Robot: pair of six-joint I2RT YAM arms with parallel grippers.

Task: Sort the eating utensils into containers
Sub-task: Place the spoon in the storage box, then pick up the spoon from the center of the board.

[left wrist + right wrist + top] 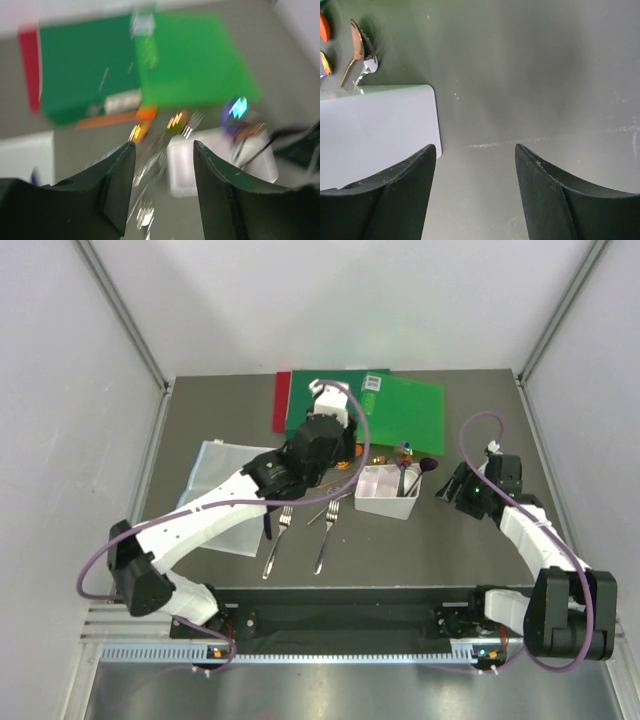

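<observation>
Forks [327,532], two silver, lie near-left of the white bin [385,508], which already holds a few utensils [412,478]. Left gripper [164,146] hovers open, seemingly empty in a blurred view, above the loose pile [176,121] left of the bin. Right gripper [475,147] is open and empty, right of the bin. Likely between picks. Next: lower onto one piece and close.

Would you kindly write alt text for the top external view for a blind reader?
Two robot arms reach over a dark table. The left arm hangs above loose utensils beside a green folder; the open right gripper is right of a white bin holding a few more. Two silver forks lie nearer the arm bases.
</observation>
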